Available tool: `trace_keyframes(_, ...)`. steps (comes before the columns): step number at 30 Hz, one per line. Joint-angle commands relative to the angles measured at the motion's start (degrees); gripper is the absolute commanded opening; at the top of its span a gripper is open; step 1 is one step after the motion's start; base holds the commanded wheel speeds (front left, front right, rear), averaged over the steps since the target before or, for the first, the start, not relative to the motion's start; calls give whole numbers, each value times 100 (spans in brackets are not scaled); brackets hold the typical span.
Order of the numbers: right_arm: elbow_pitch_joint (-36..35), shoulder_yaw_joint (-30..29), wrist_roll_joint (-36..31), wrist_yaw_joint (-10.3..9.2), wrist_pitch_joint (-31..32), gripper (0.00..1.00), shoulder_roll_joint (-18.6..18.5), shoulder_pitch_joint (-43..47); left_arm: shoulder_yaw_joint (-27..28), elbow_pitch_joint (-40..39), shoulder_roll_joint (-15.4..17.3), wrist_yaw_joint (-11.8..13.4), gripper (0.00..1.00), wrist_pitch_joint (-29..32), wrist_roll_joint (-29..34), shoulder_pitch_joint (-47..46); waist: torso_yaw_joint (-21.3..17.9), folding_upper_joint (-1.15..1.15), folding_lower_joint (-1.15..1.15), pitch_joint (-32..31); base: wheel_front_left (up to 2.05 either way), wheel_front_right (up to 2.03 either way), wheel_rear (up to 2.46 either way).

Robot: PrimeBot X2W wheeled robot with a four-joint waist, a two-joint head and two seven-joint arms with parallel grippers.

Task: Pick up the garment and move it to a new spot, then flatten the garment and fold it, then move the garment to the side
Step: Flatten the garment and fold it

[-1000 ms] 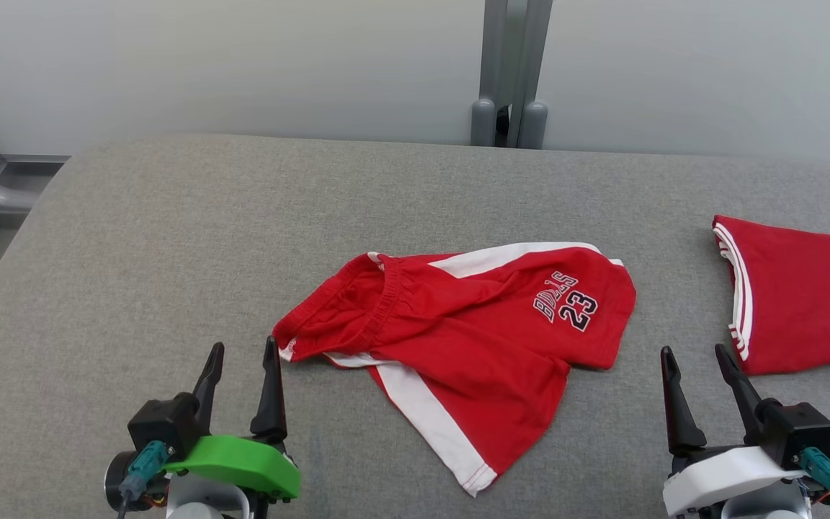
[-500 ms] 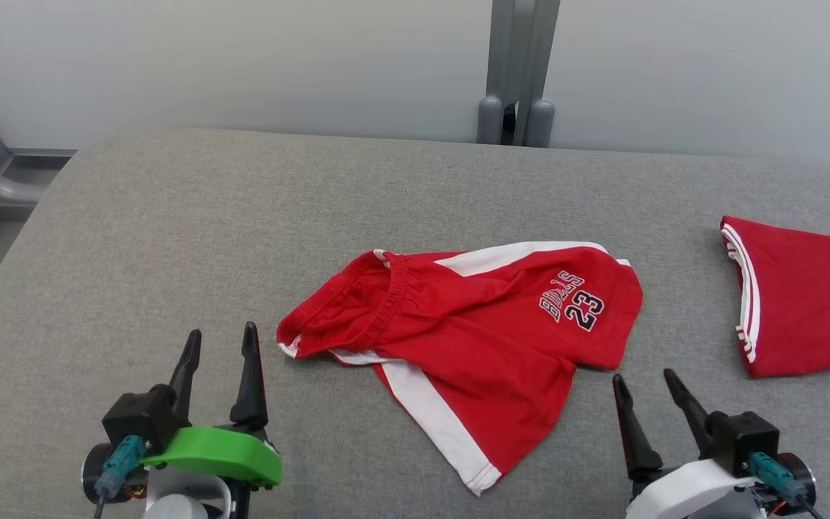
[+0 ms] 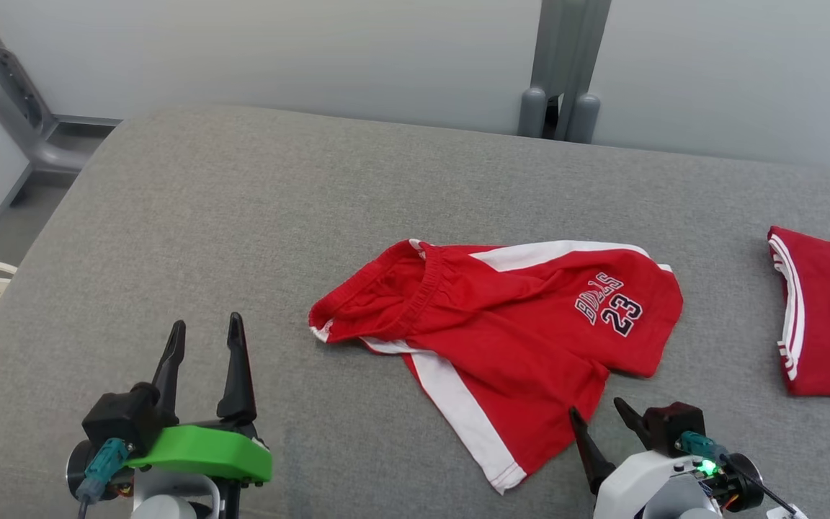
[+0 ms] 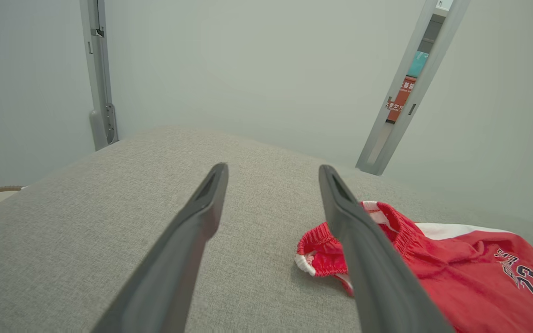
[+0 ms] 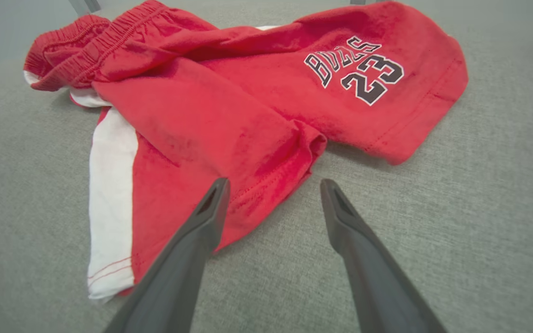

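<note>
Garment (image 3: 516,339), red shorts, lies centrally on the table (image 3: 242,202), long axis left-right, waistband leftward and seemingly doubled over. Second red cloth (image 3: 829,324) is cut off. Spread, empty: left hand (image 3: 207,321), right hand (image 3: 594,406).

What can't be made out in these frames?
- Second red garment: head view's right edge cuts it off; type unclear.
- Shorts waistband: left wrist view, partly behind a finger of the left gripper.
- Red sign: left wrist view, lettering too small.
</note>
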Motion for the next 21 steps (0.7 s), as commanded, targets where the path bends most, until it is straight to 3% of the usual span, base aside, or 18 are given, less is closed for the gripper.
trace_keyframes(1,176,-13,51,-9,24,100,-19,-145,-16,-42,38,35,100,-6,9,94,138,0,0,69,0,0,0)
trace_keyframes(6,890,-8,23,-9,3,100,-18,-597,-78,-60,-15,40,100,10,3,91,322,0,0,147,0,0,0)
trace_keyframes(7,1026,-43,-21,-9,-20,84,-19,-693,-95,-54,-23,31,100,10,3,90,359,0,0,163,0,0,0)
trace_keyframes(8,1124,-61,-79,-9,-32,36,-18,-760,-96,-51,-27,35,100,9,0,89,379,0,0,173,0,0,0)
trace_keyframes(10,1312,-148,-222,-9,-74,0,-19,-921,-105,-46,-38,34,100,4,-4,90,420,0,0,196,0,0,0)
trace_keyframes(18,1659,-711,-1053,-10,-176,0,-30,-1595,-124,-32,-80,40,100,-20,-8,107,479,0,0,292,0,0,0)
trace_keyframes(21,1642,-843,-1403,-10,-97,0,-192,-1934,-163,-23,-119,14,100,-25,0,70,474,0,0,371,0,0,0)
